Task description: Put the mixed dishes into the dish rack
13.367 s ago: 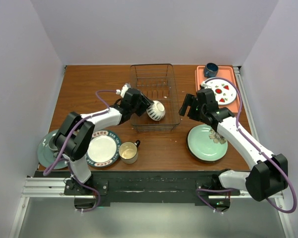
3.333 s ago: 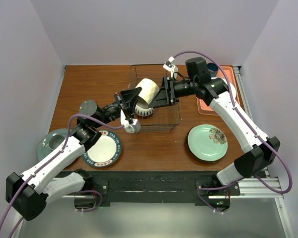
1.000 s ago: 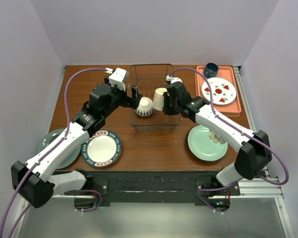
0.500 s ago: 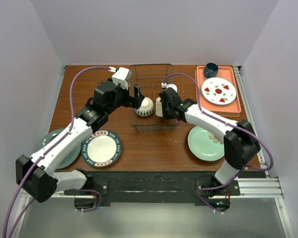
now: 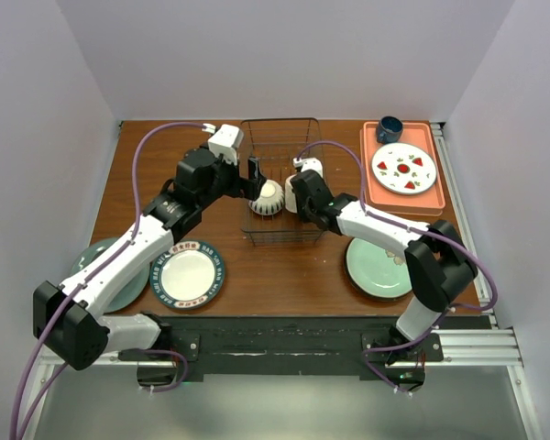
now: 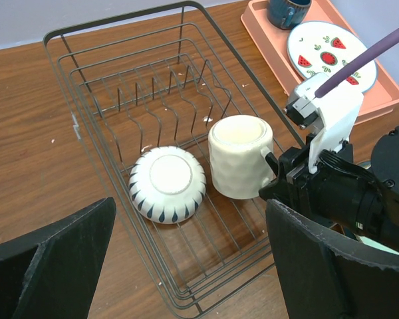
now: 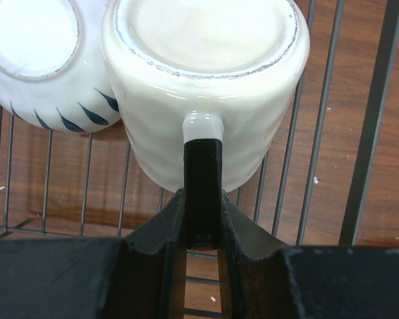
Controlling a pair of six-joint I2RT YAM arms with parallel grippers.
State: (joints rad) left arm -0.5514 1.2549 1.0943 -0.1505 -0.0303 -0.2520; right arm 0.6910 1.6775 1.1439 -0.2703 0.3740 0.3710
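Note:
The dish rack (image 5: 280, 120) stands at the table's back middle. An upside-down striped bowl (image 5: 267, 196) lies inside it. The cream mug (image 5: 292, 196) sits upside down beside the bowl, touching it (image 7: 40, 60). My right gripper (image 7: 203, 226) is shut on the mug's dark handle (image 7: 203, 179). My left gripper (image 6: 193, 266) hangs open over the rack's left side, above the bowl (image 6: 167, 183), holding nothing. On the table lie a blue-rimmed white plate (image 5: 188, 272) at front left and a pale green flower plate (image 5: 376, 266) at front right.
A green plate (image 5: 92, 270) lies at the far left front. An orange tray (image 5: 371, 183) at the back right carries a blue cup (image 5: 390, 128) and a watermelon plate (image 5: 403, 168). Upright prongs (image 6: 166, 100) fill the rack's far half.
My right gripper has carried the mug left and down inside the rack until it sits against the bowl. My left gripper has shifted slightly left over the rack, still open.

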